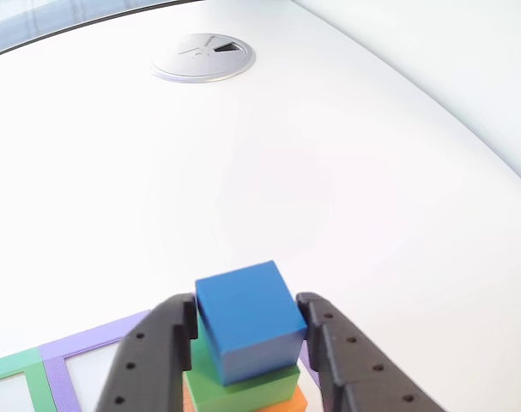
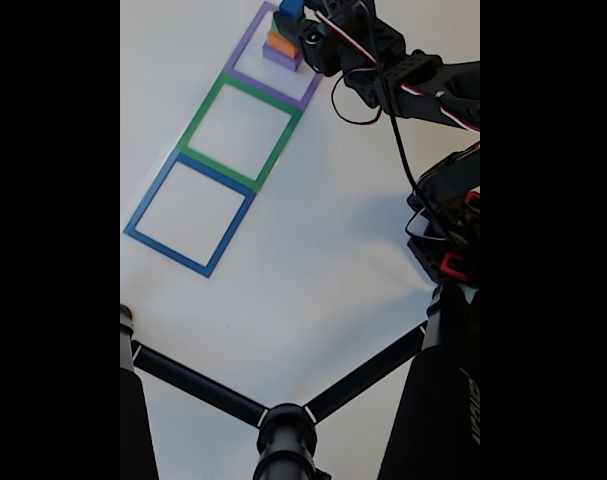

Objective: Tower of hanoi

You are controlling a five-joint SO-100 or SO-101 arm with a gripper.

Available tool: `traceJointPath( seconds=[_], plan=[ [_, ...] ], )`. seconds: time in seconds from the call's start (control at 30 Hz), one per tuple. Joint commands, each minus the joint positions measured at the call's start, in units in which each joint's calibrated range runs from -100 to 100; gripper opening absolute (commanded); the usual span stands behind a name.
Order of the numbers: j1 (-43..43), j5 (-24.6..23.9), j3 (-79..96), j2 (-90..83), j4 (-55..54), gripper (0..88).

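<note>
A blue cube [image 1: 247, 318] tops the tower, resting on a green block [image 1: 243, 386] with an orange block [image 1: 290, 403] just showing below. My gripper [image 1: 247, 309] has its black fingers [image 1: 170, 330] pressed against both sides of the cube. In the fixed view the stack, blue cube [image 2: 291, 8] down to the purple block [image 2: 281, 58], stands inside the purple square outline [image 2: 245, 45] at the top, and my gripper [image 2: 297, 14] reaches it from the right.
Green [image 2: 198, 120] and blue [image 2: 148, 205] square outlines lie in a row below the purple one. A round metal cable port [image 1: 202, 57] sits far across the white table. Black stand legs [image 2: 198, 385] cross the near table; the arm's base [image 2: 453, 200] is at right.
</note>
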Motion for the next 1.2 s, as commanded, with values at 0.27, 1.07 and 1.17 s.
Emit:
traceJointPath(
  seconds=[0.27, 1.07, 1.17],
  plan=[
    [-1.0, 0.0, -0.6, -0.5, -1.1, 2.4],
    [-7.5, 0.0, -58.1, -27.0, 101.2, 1.7],
    [-9.0, 0.0, -67.0, -27.0, 110.5, 1.3]
  ],
)
